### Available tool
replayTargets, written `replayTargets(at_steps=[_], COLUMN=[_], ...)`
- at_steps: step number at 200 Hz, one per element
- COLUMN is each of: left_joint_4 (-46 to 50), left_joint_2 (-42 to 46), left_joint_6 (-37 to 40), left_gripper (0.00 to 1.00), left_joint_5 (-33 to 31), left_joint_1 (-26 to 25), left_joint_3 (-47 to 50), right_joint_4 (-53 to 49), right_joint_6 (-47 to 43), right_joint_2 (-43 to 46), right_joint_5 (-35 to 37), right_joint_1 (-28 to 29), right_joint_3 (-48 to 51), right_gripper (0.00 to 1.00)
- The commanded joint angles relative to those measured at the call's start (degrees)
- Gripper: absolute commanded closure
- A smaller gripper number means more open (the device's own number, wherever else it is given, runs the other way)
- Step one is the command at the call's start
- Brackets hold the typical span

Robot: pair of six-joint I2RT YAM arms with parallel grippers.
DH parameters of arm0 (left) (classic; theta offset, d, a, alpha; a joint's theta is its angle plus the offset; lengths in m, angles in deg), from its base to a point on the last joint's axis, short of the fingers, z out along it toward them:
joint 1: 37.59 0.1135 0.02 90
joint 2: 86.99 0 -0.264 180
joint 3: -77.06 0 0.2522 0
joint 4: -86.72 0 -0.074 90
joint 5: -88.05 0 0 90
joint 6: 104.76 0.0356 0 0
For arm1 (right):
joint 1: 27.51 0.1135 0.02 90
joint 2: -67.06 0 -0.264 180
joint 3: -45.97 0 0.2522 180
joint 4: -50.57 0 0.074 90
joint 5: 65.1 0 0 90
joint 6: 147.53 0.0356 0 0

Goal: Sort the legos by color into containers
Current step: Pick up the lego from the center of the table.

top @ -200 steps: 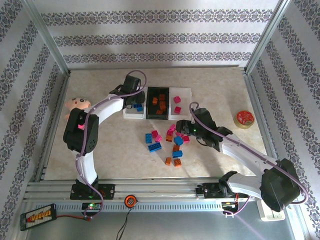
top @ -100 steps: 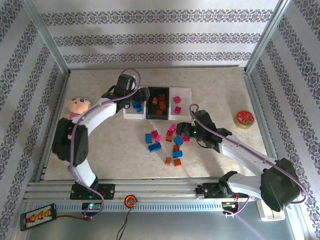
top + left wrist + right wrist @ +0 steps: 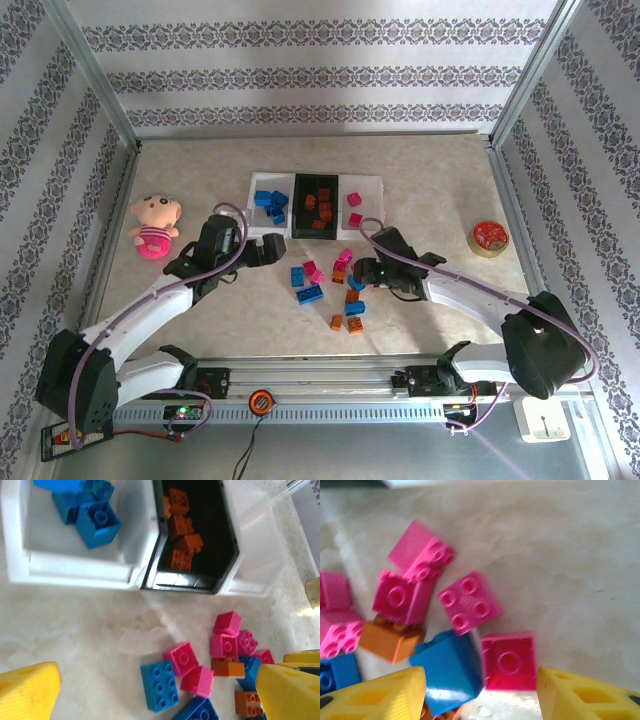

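Three trays stand side by side at the back. The left white tray (image 3: pixel 257 225) (image 3: pixel 75 572) holds blue legos (image 3: pixel 270 204) (image 3: pixel 97 522). The black tray (image 3: pixel 297 210) (image 3: pixel 200 587) holds orange ones (image 3: pixel 182 530), and the right white tray (image 3: pixel 372 205) holds pink ones. Loose legos (image 3: pixel 335 285) lie mixed on the table. My left gripper (image 3: pixel 272 248) (image 3: pixel 157 675) hangs open left of the pile, above a blue brick (image 3: pixel 159 685). My right gripper (image 3: pixel 360 272) (image 3: pixel 480 672) is low over the pile, open, with a blue brick (image 3: pixel 450 670) and an upturned pink brick (image 3: pixel 509 661) between its fingers.
A pink plush doll (image 3: pixel 152 225) lies at the left. A red tape roll (image 3: pixel 489 238) sits at the right. Metal frame rails (image 3: pixel 320 378) run along the near edge, and patterned walls close in the table.
My left gripper has opened and drawn back from the left white tray toward the near left of the pile. My right gripper has moved lower over the pile.
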Motion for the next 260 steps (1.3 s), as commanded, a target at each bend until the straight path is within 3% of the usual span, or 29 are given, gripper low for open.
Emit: replayTargets(at_steps=[1,35,82,187,231,260], left_joint_4=[2.55,3.75,3.88,5.45,5.24,5.46], left_joint_2=[3.78,7.46,6.1,6.36,6.37,6.37], left_joint_6=[-1.69,-2.38,-2.5,-2.05,-2.21,-2.29], left_gripper=[0.0,0.0,0.0,0.0,0.0,0.0], left_joint_5=[0.21,-1.4,-2.16,-3.33,-3.4,-3.59], left_joint_1=[-0.58,-0.59,-0.6,-0.62,-0.64,-0.59], left_joint_3=[2.55,5.73,6.08,5.68,6.12,6.3], right_joint_4=[-3.84,-6.91,-10.95,-9.64,-9.54,-8.56], right_joint_6=[-3.32,-2.66,-2.87,-5.32,-5.59,-5.49], right_joint_2=[-0.24,-0.19,-4.39,-13.94,-17.99,-18.42], right_joint_5=[0.92,0.02,-4.67,-1.12,-0.52,-0.12], right_joint_1=[2.66,3.64,4.1,3.76,3.98,4.37], right_joint_3=[-2.59,-3.05,-6.23,-12.24,-13.11,-12.51], right_gripper=[0.4,0.38,0.38,0.41,0.44,0.53])
